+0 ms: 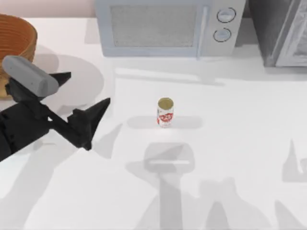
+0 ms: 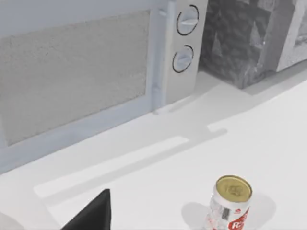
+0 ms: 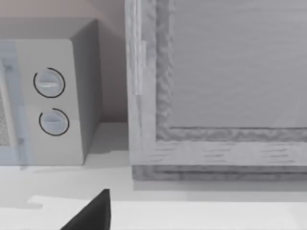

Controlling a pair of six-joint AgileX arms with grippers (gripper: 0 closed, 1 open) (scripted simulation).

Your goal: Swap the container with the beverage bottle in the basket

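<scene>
Top view: large round orange-brown woven basket (image 1: 17, 36) at far left rear of white worktop (image 1: 230, 143). Small red-and-white cylindrical can with gold top (image 1: 165, 112) upright near worktop centre, well apart from basket. Left gripper (image 1: 82, 98) on black AgileX arm between basket and can, fingers spread wide, holding nothing. Pale grey microwave with two round dials (image 1: 165, 26) along rear edge.

Left wrist view: can (image 2: 230, 203) upright on worktop, microwave (image 2: 96, 72) behind; one black finger (image 2: 93, 215) at frame edge.

Right wrist view: microwave dials (image 3: 50, 100), grey panelled cabinet (image 3: 216, 86) beside; right gripper's opening cannot be told.
</scene>
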